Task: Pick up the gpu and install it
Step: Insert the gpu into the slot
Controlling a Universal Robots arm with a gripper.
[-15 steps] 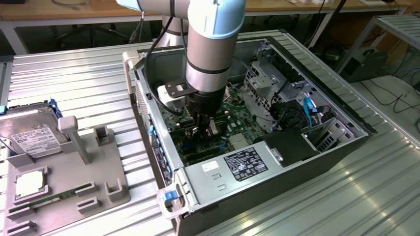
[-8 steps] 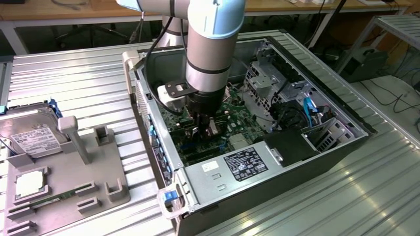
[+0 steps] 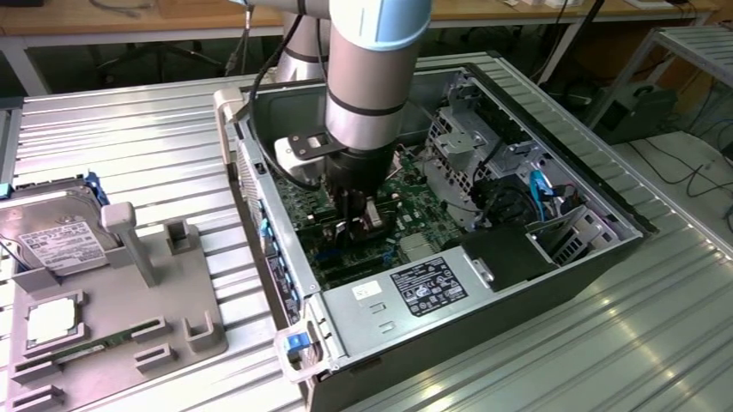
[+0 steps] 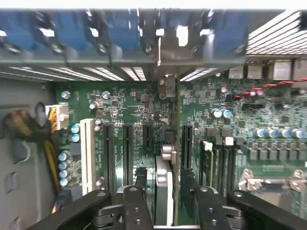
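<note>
My gripper (image 3: 356,221) is lowered inside the open computer case (image 3: 287,283), just above the green motherboard (image 3: 430,227). In the wrist view the gpu (image 4: 165,158) is seen edge-on, standing upright in a motherboard slot with its silver bracket (image 4: 167,86) against the rear wall of the case. The gripper (image 4: 165,187) straddles the card's top edge. Its black fingers (image 4: 136,196) stand a little off the card on both sides, so the gripper is open and not squeezing it.
Black expansion slots (image 4: 127,153) and memory slots (image 4: 225,163) flank the card. A power supply (image 3: 424,287) and a drive cage (image 3: 458,142) crowd the case. At the exterior view's left, a grey fixture (image 3: 172,309) holds a hard drive (image 3: 51,236) and a memory stick (image 3: 86,348).
</note>
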